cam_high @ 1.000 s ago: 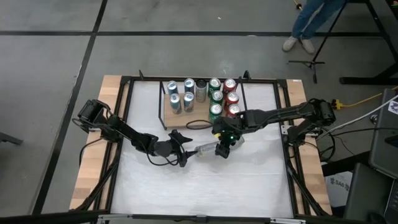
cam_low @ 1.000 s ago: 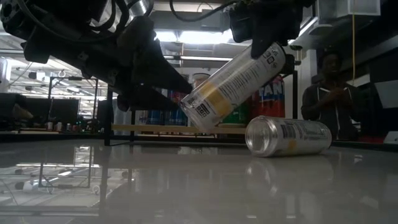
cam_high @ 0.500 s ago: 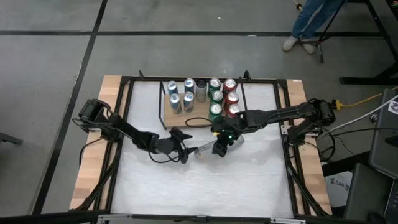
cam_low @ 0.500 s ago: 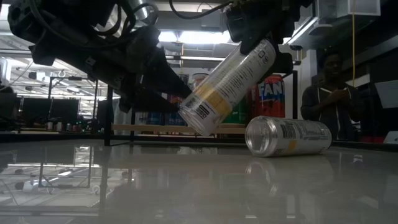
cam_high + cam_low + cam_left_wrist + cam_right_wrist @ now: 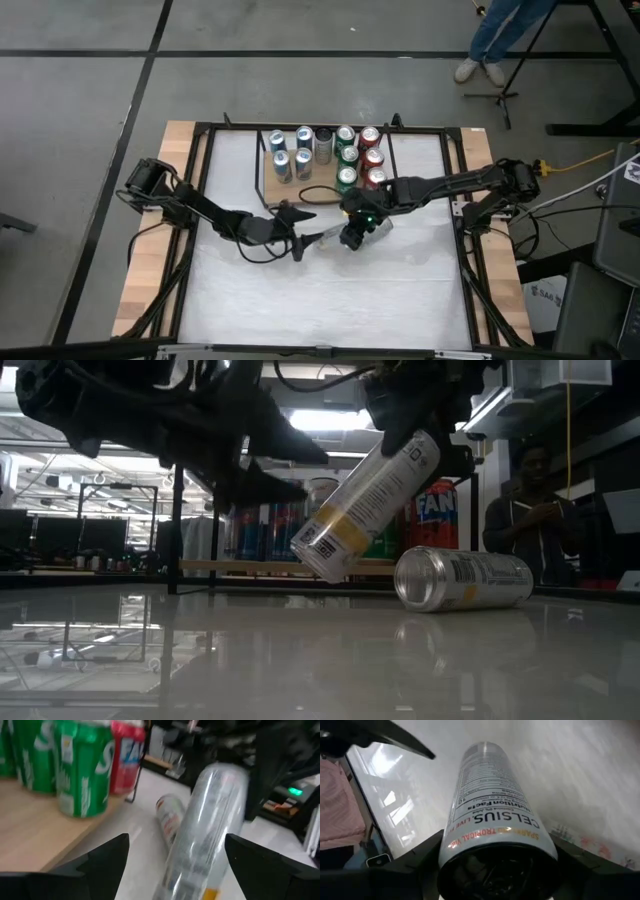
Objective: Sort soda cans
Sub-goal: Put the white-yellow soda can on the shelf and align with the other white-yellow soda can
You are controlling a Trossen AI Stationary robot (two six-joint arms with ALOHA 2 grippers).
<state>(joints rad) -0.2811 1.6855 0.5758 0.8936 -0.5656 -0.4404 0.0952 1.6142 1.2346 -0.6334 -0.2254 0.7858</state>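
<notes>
Right gripper (image 5: pixel 352 236) sits just right of table centre, clamped on the upper end of a silver can (image 5: pixel 366 505). That can hangs tilted in the air, its lower end dipping toward the left arm, clear of the white table (image 5: pixel 300 310). From the right wrist you read straight down its label (image 5: pixel 492 815), fingers (image 5: pixel 420 857) pressed against both sides.

Left gripper (image 5: pixel 297 232) is at nine o'clock of the held can, jaws spread apart and holding nothing. Its two dark fingers (image 5: pixel 107 855) flank the can's lower end in the left wrist view; whether they touch it I cannot tell. In the low view those fingers sit just beside the can, up and to its ten o'clock.

Second silver can (image 5: pixel 463 578) lies on its side on the table, at four o'clock of the held one in the low view.

At twelve o'clock of the table, a wooden board (image 5: pixel 270 190) carries the upright cans: blue ones (image 5: pixel 290 155) on the left, a silver one (image 5: pixel 323 145) in the middle, green (image 5: pixel 346 155) then red (image 5: pixel 371 157) on the right.

A person (image 5: pixel 530 510) stands beyond the table on the right of the low view.
</notes>
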